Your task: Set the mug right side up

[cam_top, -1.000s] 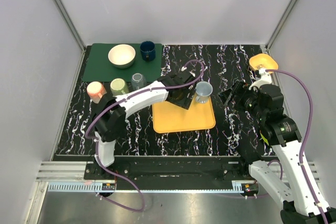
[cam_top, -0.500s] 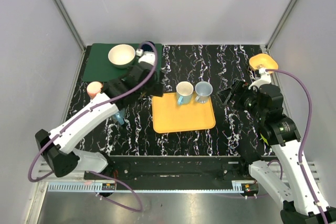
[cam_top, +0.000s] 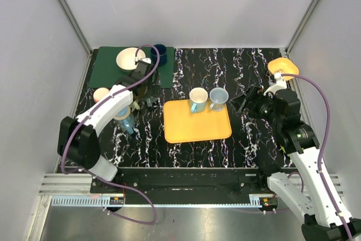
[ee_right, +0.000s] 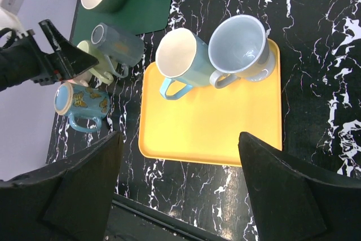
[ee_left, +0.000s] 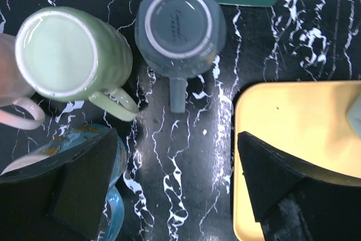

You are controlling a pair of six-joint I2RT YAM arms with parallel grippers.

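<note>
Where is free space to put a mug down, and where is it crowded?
Free: the near half of the yellow tray; the table between green mat and orange bowl. Crowded: left of the tray, where green mug and grey mug stand close below the left claw.

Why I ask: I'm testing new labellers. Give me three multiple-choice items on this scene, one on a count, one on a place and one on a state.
1. How many mugs stand on the yellow tray? A one; B two; C four.
2. Where does the grey mug stand? A on the yellow tray; B on the black table; C inside a bowl.
3. How is the green mug set? A upright; B on its side; C upside down.

1 B: only a cream-lined mug and a pale blue mug stand on the tray.
2 B: the left wrist view shows it on marbled black, apart from the tray.
3 C: its flat base faces the left wrist camera.
</note>
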